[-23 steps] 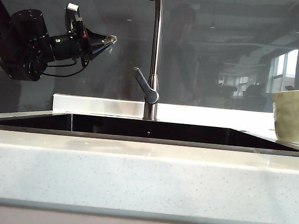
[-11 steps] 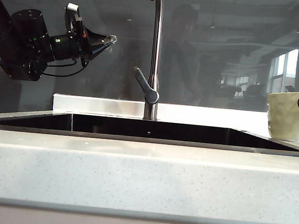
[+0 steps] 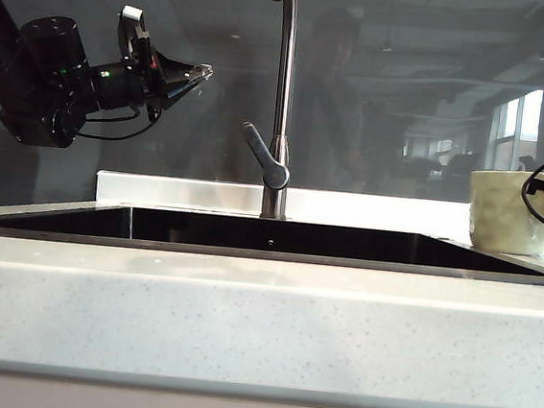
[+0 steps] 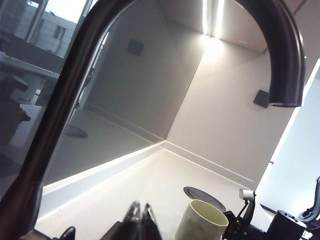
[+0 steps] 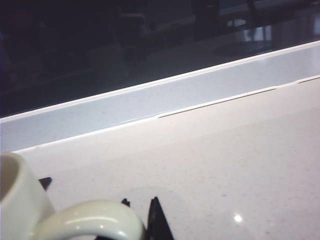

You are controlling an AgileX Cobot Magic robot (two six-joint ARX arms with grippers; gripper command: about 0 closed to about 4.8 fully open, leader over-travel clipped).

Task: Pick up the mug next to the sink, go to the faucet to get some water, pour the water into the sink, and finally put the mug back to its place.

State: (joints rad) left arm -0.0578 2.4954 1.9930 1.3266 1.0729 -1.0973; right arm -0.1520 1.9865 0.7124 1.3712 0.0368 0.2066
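- The mug (image 3: 499,210) stands upright on the bench (image 3: 260,328), at its right edge, just right of the sink (image 3: 269,237).
- The right claw (image 5: 137,210) grips the mug's handle (image 5: 90,220) from the right.
- The left claw (image 3: 200,72) is clenched and empty, raised above the sink's left end, left of the faucet (image 3: 281,99).

Left gripper (image 4: 140,216) closed — faucet (image 4: 65,107) arching over — mug (image 4: 201,222) beyond.

The mug (image 3: 499,211) is pale cream-green with a dimpled surface. The tabletop (image 3: 260,328) is speckled whitish stone, the sink (image 3: 269,236) dark inside, the faucet (image 3: 281,99) brushed steel, both grippers black.
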